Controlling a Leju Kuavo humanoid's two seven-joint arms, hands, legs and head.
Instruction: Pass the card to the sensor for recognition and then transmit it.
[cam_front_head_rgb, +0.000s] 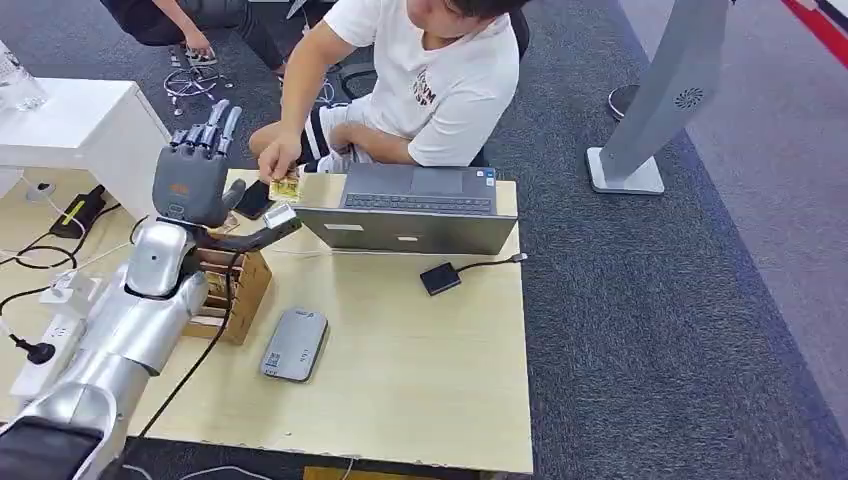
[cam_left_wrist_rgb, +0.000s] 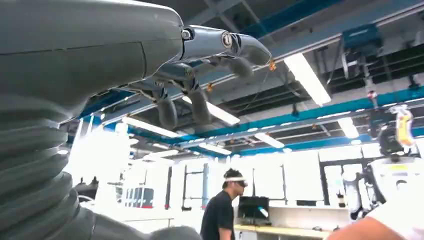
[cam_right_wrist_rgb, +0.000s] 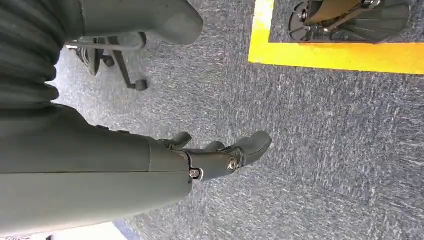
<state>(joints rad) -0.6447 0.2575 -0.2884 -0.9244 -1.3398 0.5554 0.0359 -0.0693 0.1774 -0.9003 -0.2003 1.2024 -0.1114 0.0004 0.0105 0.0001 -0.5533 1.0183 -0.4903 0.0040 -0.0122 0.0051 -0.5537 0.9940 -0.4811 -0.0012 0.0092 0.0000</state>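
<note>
Spreading upward, the left hand (cam_front_head_rgb: 195, 170) fingers (cam_left_wrist_rgb: 197, 105) are apart and hold nothing; the card (cam_front_head_rgb: 285, 186) sits pinched in a person's hand (cam_front_head_rgb: 277, 160) just beside it, above the table (cam_front_head_rgb: 420, 350). Handover looks done; sensor (cam_front_head_rgb: 295, 343) step cannot be confirmed. Right hand (cam_right_wrist_rgb: 220, 155) hangs over carpet, fingers loosely curled, empty.
</note>
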